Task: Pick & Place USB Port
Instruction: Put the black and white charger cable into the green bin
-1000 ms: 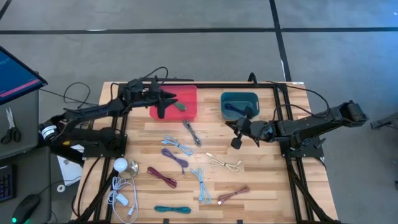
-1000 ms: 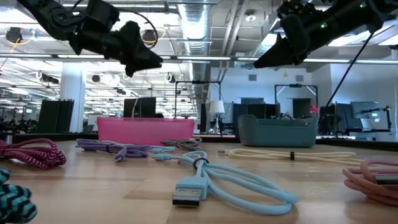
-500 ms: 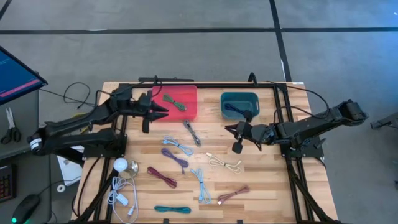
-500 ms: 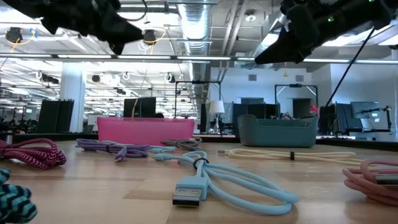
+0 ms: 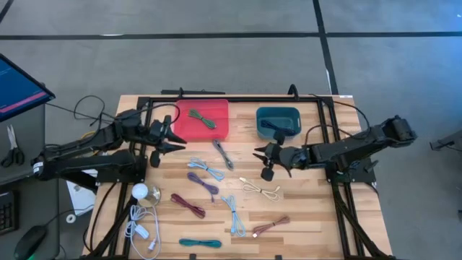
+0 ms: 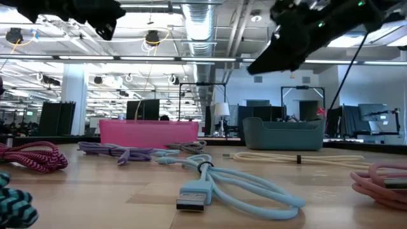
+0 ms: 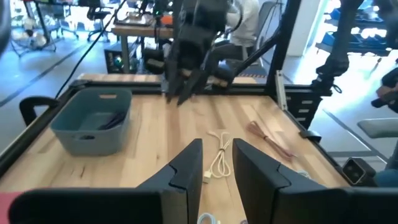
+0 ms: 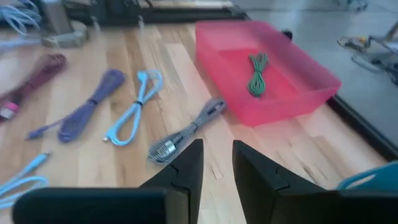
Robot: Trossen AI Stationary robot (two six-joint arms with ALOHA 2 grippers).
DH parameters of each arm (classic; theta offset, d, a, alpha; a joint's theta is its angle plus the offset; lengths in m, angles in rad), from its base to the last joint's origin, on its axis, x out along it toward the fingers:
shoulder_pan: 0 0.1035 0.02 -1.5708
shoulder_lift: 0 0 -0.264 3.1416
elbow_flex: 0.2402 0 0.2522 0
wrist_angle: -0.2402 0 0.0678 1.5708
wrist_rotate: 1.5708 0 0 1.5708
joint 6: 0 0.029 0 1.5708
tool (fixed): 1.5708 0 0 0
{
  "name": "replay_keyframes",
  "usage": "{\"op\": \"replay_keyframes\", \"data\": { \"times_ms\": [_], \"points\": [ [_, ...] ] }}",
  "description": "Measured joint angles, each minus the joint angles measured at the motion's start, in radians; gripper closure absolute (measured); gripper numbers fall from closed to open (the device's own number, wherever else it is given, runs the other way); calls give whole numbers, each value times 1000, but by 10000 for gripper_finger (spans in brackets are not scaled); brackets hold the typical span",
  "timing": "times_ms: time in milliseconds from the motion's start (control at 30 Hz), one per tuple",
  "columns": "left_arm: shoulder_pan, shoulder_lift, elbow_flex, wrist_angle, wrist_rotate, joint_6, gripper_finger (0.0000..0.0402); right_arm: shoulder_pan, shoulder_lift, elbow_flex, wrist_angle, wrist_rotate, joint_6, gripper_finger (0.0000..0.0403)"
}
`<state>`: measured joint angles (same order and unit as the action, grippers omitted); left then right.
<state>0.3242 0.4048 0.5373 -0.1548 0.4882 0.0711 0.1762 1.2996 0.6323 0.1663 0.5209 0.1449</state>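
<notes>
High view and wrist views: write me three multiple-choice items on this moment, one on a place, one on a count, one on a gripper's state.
1. Where is the green cable?
A. In the pink bin
B. In the teal bin
C. On the bare table

2. How many cables lie in the pink bin?
A. None
B. One
C. Three

3. How is the right gripper?
A. Shut on a cable
B. Open, holding nothing
C. Out of view

Key: 1 A, it lies on the pink floor; 2 B, only the green one shows; 3 B, a clear gap shows between its fingers.
</notes>
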Motion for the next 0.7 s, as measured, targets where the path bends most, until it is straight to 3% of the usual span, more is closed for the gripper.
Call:
{"op": "replay_keyframes", "data": {
  "times_ms": [133,700],
  "points": [
    [-11,-26,0,-4,0,0,314,-23,95,45,-3,-4,38,313],
    [-10,-5,0,-47,-1,-8,314,-78,421,294,-73,-234,76,246]
  ]
}}
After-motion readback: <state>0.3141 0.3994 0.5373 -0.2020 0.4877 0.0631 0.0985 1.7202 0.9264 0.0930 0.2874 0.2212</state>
